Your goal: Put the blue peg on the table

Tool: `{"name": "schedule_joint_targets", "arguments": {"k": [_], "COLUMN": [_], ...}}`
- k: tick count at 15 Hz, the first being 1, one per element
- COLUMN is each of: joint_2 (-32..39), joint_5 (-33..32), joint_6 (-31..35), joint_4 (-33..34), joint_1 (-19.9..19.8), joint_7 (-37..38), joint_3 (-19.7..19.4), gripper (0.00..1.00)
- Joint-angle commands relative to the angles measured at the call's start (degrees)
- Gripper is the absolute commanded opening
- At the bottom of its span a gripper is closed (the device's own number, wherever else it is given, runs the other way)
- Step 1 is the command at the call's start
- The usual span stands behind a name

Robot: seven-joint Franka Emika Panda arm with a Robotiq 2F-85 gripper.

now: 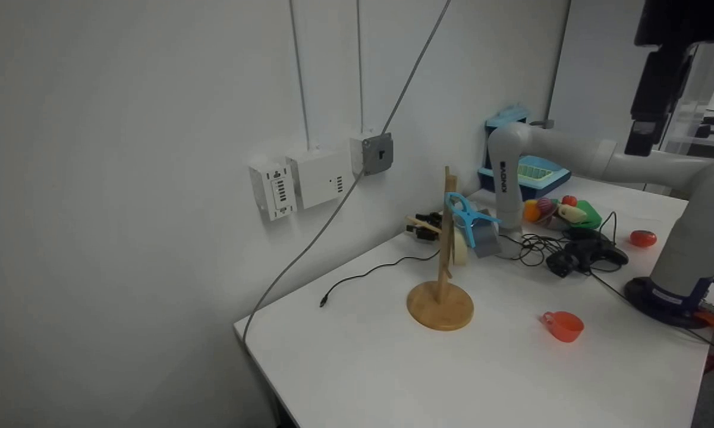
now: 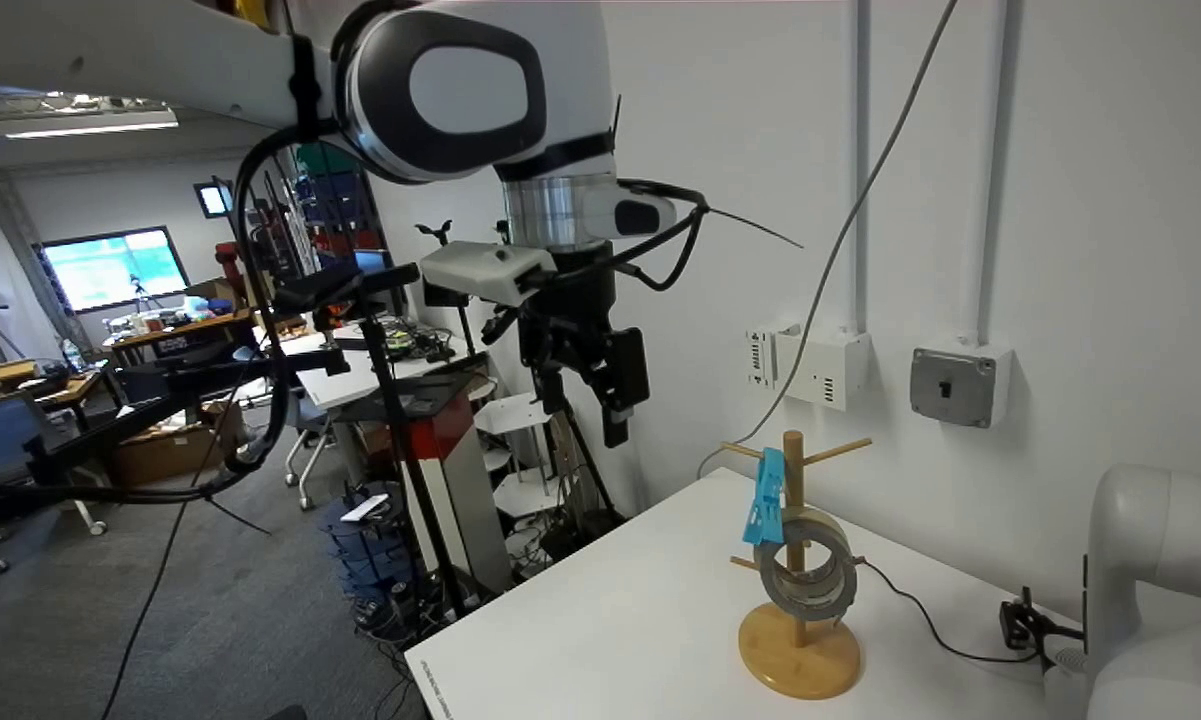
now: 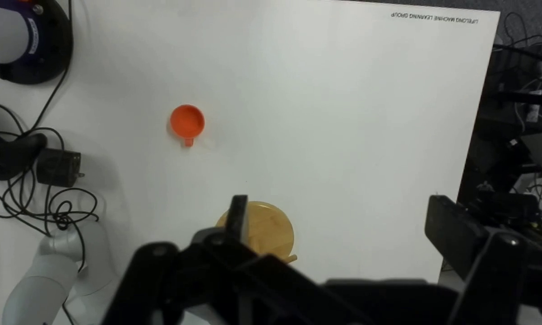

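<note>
Presumed approach stage: the hand (image 3: 338, 219) is spread wide, gripping nothing, with the light-blue clothes peg (image 2: 765, 500) on the wooden stand (image 2: 800, 658) below it and aside, so descent and a pinch should precede placing on the table (image 3: 343, 113).

Right of centre in an exterior view, the blue peg (image 2: 766, 500) looks plastic, the stand (image 2: 798, 655) smooth wood (faintly satiny); the collar (image 2: 545, 212), upper centre, is shiny metal.
</note>
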Motion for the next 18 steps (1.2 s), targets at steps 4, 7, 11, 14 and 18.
{"name": "schedule_joint_targets", "arguments": {"k": [4,7,11,14,18], "joint_2": [0.2,0.3,0.1,0.8,0.9], "joint_5": [-0.3,-0.3,0.4,-0.1,0.1], "joint_6": [6.4,12.0,19.8,18.2,18.9], "joint_4": [-4.1,-5.7,-8.0,-7.0,-7.1], "joint_1": [1.2,1.4,1.5,1.4,1.5], "joint_7": [-5.9,-7.5,-6.5,-6.2,-6.3], "joint_3": [0.3,0.4,0.4,0.4,0.4], "gripper": [1.00,1.00,1.00,1.00,1.00]}}
